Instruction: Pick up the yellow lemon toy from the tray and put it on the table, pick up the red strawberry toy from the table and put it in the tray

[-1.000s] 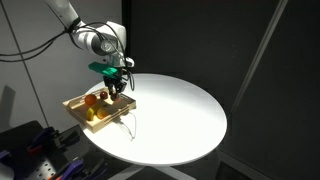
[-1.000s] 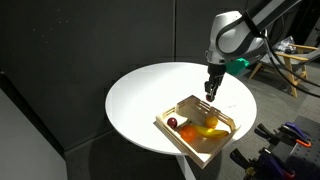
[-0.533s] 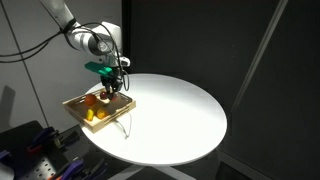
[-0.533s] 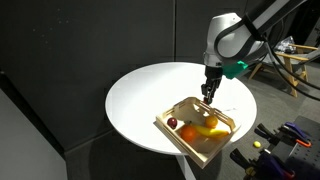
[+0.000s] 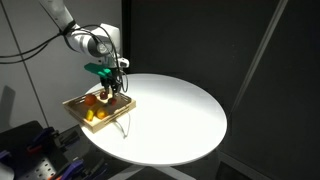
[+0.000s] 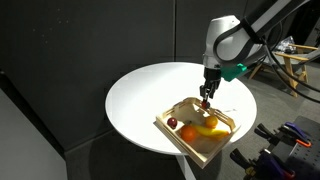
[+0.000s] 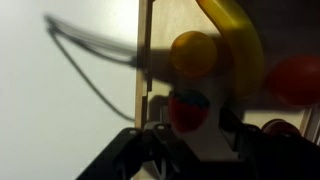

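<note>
White table point(image 6: 135, 95) holds tray point(image 6: 178, 143); tool point(image 6: 206, 96) straddles red strawberry toy point(image 7: 188, 108).

Here's the arm point(image 5: 88, 40), all glossy white rounded shells, fat cylindrical links with darker grey bands at the joints; in both exterior views a bright teal-green block point(image 6: 238, 68) sits at the wrist, the one splash of colour on the whole machine; a thin dark cable point(image 5: 35, 52) trails off beside the white links. Under that green piece comes the gripper point(image 5: 113, 90), black and slim against the white; from the wrist view its fingers point(image 7: 145, 155) show as dark, angular, open-framed shapes, blurred along the lower edge.
</note>
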Controlling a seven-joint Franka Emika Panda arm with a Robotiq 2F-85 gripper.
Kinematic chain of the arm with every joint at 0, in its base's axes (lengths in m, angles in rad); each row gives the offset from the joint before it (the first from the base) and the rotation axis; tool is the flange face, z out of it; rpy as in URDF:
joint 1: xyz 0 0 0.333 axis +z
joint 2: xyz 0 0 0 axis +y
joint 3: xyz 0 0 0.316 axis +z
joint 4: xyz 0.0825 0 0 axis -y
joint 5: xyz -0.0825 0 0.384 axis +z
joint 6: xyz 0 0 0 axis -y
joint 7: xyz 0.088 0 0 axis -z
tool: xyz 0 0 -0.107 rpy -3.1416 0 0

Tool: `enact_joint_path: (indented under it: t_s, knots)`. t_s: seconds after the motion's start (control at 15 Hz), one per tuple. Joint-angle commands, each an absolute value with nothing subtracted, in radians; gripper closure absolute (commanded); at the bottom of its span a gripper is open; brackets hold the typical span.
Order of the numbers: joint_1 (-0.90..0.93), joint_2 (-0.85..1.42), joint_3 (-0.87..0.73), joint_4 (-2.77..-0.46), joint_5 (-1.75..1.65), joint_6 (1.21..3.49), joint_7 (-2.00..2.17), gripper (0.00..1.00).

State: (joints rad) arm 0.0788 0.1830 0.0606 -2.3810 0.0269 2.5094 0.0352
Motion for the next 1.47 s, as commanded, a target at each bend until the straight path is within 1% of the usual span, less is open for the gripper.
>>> enact_joint_path:
  t_s: [0.0,0.13,0.2,0.8,1.4]
  knots:
    - [0.081,0.182,0.056,-2.387,0.008,2.521,0.065,0.14]
    - [0.079,0.170,0.054,-2.396,0.011,2.518,0.067,0.01]
    - [0.079,0.159,0.053,-2.405,0.013,2.512,0.072,0.00]
    - [0.070,0.026,0.031,-2.534,-0.009,2.440,0.115,0.00]
    - [0.060,-0.122,0.039,-2.613,-0.026,2.475,0.105,0.00]
